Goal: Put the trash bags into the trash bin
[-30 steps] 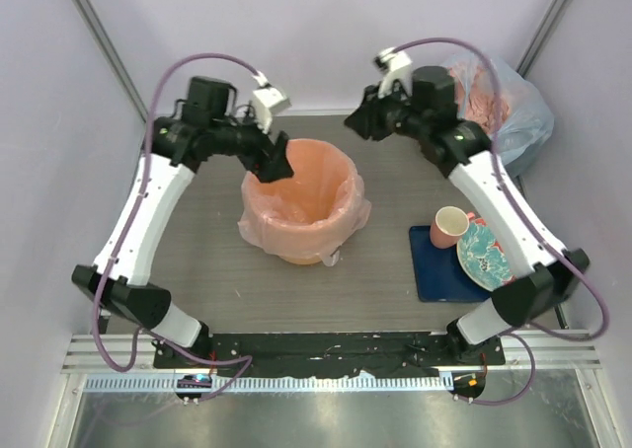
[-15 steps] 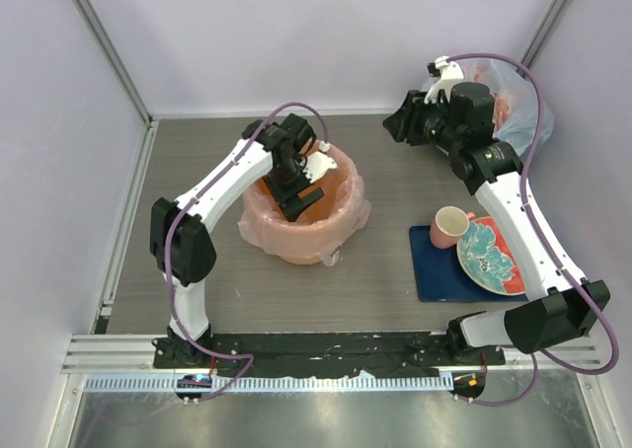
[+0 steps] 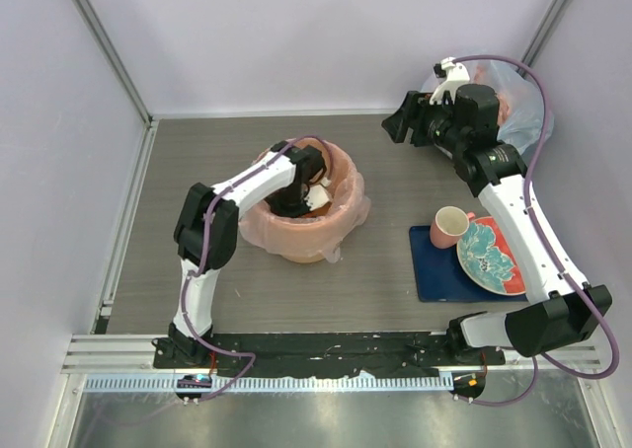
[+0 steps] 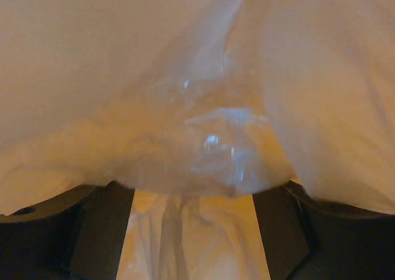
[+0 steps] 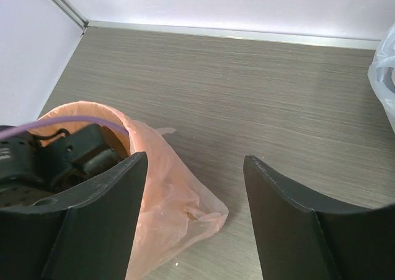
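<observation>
The orange trash bin (image 3: 308, 257) stands mid-table. The pale-pink trash bag (image 3: 352, 215) lines it and drapes over its rim, with a loose corner hanging down the bin's side at the right. My left gripper (image 3: 314, 187) is deep inside the bin. In the left wrist view its jaws (image 4: 191, 230) stand wide apart, with crinkled bag film (image 4: 203, 138) bulging just past the tips and nothing pinched. My right gripper (image 3: 393, 126) hovers open and empty behind and right of the bin. Its wrist view (image 5: 193, 158) shows the bag's draped corner (image 5: 179, 212) below.
A pink cup (image 3: 450, 226) and a patterned plate (image 3: 489, 256) sit on a blue mat (image 3: 434, 275) at the right. A bluish-clear sack of pink plastic (image 3: 515, 108) lies in the back right corner and also shows in the right wrist view (image 5: 386, 76). Walls enclose the table.
My left arm swung from the bin's left rim over the opening and sank into the bin. My right arm pulled back toward the rear right and has held there since.
</observation>
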